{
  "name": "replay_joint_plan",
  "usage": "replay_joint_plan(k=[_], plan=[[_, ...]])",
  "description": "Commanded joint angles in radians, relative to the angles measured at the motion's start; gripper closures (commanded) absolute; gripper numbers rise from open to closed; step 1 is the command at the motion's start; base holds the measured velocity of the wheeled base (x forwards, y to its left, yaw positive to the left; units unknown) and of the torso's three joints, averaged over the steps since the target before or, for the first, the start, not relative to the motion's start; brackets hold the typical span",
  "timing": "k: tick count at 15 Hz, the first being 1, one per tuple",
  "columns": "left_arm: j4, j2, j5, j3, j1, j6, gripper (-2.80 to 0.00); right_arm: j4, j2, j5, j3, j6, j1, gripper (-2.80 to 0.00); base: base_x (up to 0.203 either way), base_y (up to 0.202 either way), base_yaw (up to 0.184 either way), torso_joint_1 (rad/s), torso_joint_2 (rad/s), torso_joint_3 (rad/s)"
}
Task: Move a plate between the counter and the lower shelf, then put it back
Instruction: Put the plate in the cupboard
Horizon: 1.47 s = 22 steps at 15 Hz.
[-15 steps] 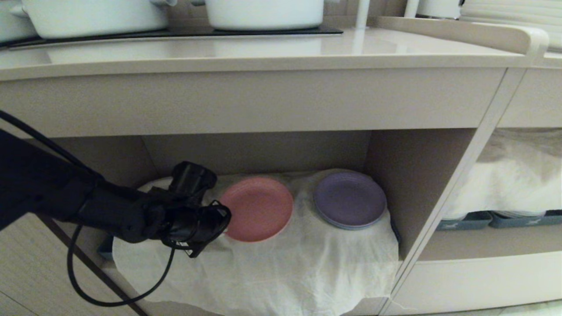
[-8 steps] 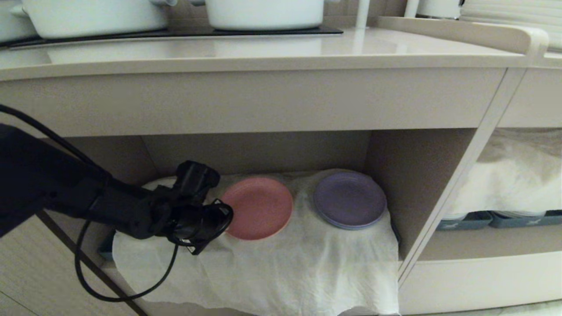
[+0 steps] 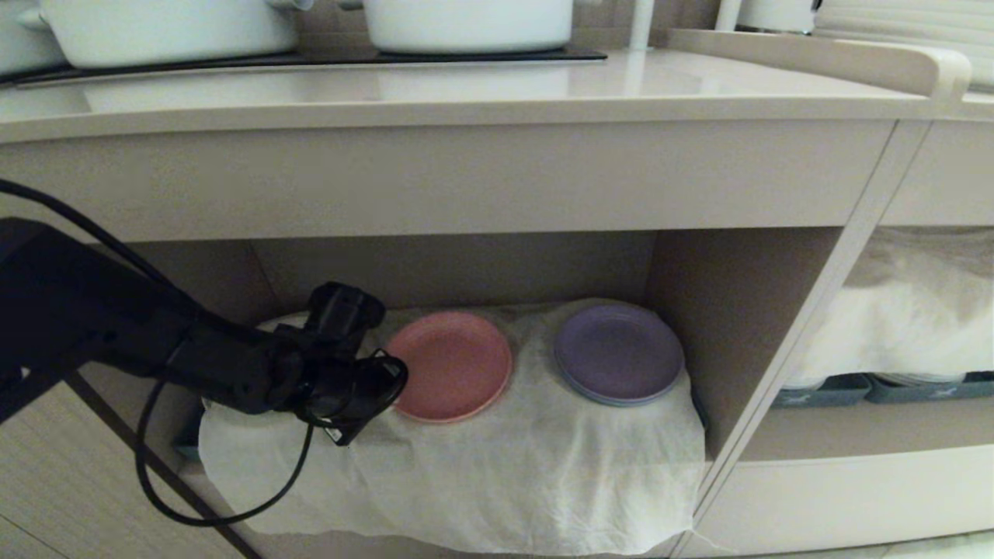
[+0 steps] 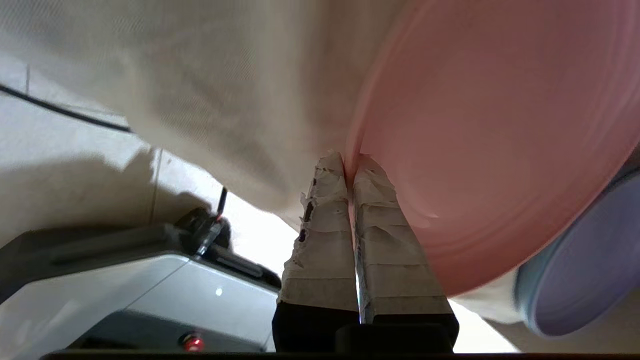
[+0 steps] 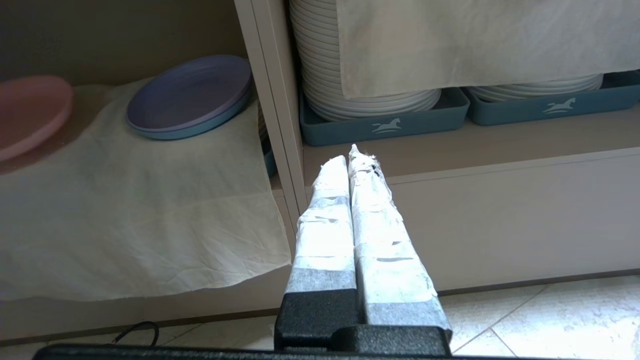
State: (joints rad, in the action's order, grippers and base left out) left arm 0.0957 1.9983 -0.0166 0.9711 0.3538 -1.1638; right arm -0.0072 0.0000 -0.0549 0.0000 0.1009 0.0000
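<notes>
Down on the lower shelf (image 3: 481, 466), the plate (image 3: 450, 366) sits on the wrinkled white cloth (image 3: 505, 473), its edge at nine o'clock pinched by the left gripper (image 4: 351, 161). In the left wrist view the taped fingers (image 4: 325, 225) are pressed together on the pink rim, which fills the upper right of that frame and is cut off by its border. From the head view the gripper's black body hides the point of contact, so whether the plate's near edge is lifted off the cloth cannot be told. At three o'clock from it, apart, lies the purple plate (image 3: 619, 353). Above, the counter (image 3: 435, 89) carries white pots (image 3: 466, 22), cropped at twelve o'clock. The right gripper (image 5: 354, 159) hangs outside the shelf with its fingers together on nothing, near the blue trays (image 5: 385, 122) of stacked white plates (image 5: 360, 95), partly draped.
</notes>
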Motion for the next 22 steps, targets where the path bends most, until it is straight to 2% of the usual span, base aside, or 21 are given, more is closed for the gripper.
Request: replay_joint_plan(k=[1, 22], plan=[[0.0, 0.005, 0.0, 0.019, -0.003, -0.006, 0.0, 0.0, 0.0, 0.0, 0.0, 0.0, 0.0, 0.0, 0.0, 0.0, 0.0, 0.0, 0.0, 0.0], [-0.035, 0.04, 0.0, 0.051, -0.021, 0.018, 0.0, 0.0, 0.0, 0.0, 0.0, 0.0, 0.0, 0.0, 0.0, 0.0, 0.0, 0.0, 0.0, 0.0]])
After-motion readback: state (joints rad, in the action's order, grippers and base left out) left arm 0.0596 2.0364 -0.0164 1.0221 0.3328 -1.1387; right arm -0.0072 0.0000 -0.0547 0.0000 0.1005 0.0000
